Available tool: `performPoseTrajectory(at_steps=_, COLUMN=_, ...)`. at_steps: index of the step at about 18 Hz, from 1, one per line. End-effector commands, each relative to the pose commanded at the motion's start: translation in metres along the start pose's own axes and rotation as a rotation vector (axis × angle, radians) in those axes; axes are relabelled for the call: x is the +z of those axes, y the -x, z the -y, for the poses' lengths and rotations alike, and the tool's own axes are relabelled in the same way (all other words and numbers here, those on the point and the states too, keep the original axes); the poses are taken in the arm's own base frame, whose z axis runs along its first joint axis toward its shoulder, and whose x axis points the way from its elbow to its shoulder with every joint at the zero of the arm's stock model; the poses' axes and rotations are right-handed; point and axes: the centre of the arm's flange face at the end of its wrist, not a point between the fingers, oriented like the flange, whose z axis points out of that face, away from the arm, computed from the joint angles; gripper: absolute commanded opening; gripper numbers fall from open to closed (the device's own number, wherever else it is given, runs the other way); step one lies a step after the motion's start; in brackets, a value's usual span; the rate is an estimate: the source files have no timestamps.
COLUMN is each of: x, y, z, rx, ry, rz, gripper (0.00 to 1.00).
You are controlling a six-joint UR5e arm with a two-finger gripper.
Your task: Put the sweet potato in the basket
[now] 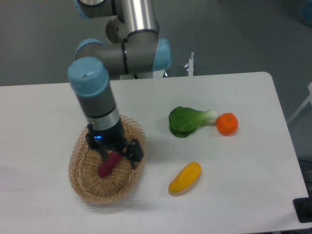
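As I watch through the fixed camera, my arm reaches down over the left side of the white table (243,195), and its gripper (118,155) is rising, already well above the basket (80,183). The basket is an oval of pale woven wicker with a lacy rim, and it is the largest thing on the table. Inside it, resting on the woven floor, lies the sweet potato (108,165), a small magenta-purple tuber, slanted with one end toward the gripper. The two dark fingers stand apart, one near the upper end of the tuber and the other out over the basket's right rim; both are well above it, and they are not clamped on it.

I judge the main work done: the sweet potato sits within the basket and the fingers have let go. What seems left is only to finish moving the arm away, already clear of the rim.

Well to the right, apart from the basket, are a green leafy vegetable (187,120), a round orange fruit (226,124) just beside it, and a yellow curved vegetable (185,177) nearer the front edge.
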Motion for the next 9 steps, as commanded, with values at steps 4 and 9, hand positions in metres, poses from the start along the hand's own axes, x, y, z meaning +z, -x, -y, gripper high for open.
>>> performPoseTrajectory(at_steps=4, x=-0.010, y=0.053, z=-0.040, rx=0.074, ry=0.099, rz=-0.046, gripper=1.00)
performPoseTrajectory(at_steps=9, x=-0.027, y=0.095, z=-0.084, rx=0.316, ry=0.181, rz=-0.123, gripper=1.00)
